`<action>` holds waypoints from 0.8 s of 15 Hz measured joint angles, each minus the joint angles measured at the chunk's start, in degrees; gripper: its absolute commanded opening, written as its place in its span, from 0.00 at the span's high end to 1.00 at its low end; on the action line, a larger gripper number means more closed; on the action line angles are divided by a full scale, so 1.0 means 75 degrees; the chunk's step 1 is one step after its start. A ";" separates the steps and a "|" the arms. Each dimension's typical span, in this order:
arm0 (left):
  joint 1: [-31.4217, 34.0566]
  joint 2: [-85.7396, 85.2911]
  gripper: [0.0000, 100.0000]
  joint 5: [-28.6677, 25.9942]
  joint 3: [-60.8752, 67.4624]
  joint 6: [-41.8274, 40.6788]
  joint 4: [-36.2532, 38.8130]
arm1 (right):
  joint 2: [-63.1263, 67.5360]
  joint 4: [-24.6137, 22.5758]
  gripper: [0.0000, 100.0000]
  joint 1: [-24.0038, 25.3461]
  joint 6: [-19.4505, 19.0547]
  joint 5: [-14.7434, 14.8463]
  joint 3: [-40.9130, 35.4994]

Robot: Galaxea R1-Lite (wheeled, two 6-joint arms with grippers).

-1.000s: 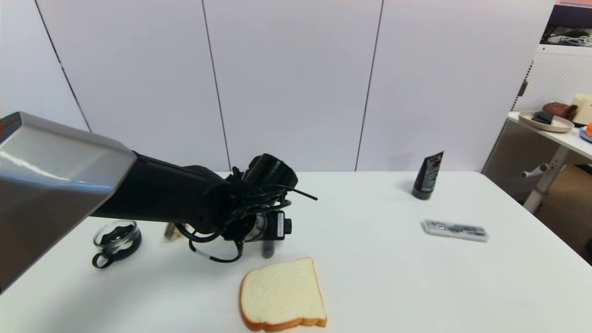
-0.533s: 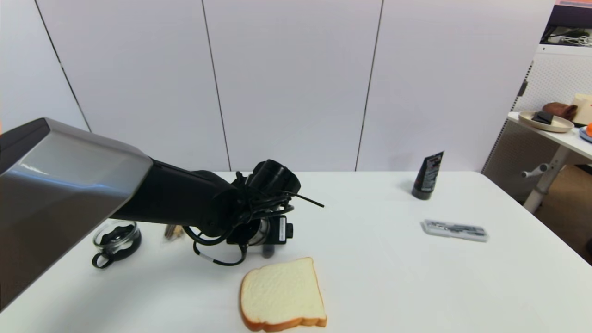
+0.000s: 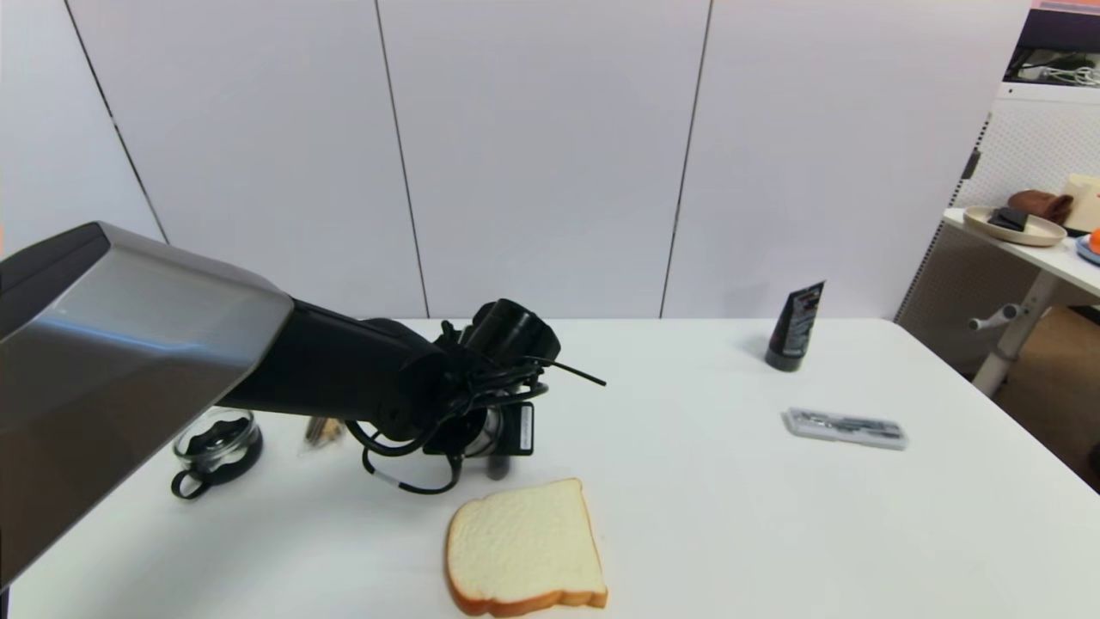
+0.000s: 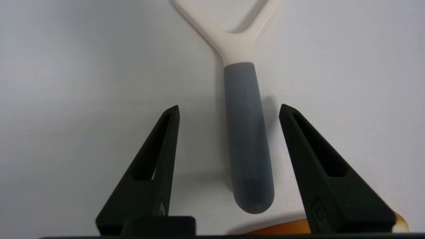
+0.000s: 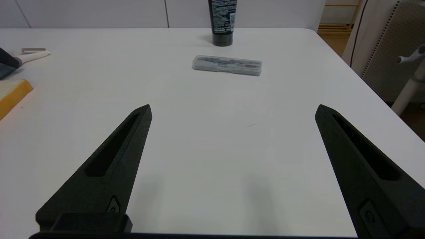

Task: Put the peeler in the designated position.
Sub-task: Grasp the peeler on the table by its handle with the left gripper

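Observation:
The peeler [image 4: 247, 139] lies flat on the white table, grey handle toward my left wrist and cream forked head pointing away. My left gripper [image 4: 229, 107] is open and straddles the handle, one finger on each side with a gap to each. In the head view only the handle's end [image 3: 498, 467] shows below the left wrist, just behind the bread. The right wrist view catches the peeler's head [image 5: 33, 55] far off. My right gripper [image 5: 233, 106] is open over bare table on the right side, holding nothing. The designated position carries no mark that I can see.
A bread slice [image 3: 524, 546] lies close in front of the peeler. A glass cup with a black lid [image 3: 216, 440] and a small object [image 3: 322, 430] sit at the left. A black tube [image 3: 795, 327] and a flat grey case [image 3: 844, 427] are at the right.
The left wrist has sunk slightly over the peeler's handle. Nothing on the table has moved.

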State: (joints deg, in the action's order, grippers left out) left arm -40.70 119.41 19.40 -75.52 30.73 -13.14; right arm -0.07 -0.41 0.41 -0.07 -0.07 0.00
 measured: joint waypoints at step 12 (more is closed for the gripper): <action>0.0033 -0.0166 1.00 0.0015 -0.0169 -0.0115 -0.0018 | 0.0000 0.0000 0.00 0.0000 0.0003 -0.0003 0.0000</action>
State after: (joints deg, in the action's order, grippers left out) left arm -40.46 118.16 19.50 -76.79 29.87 -13.28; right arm -0.07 -0.41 0.41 -0.05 -0.10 0.00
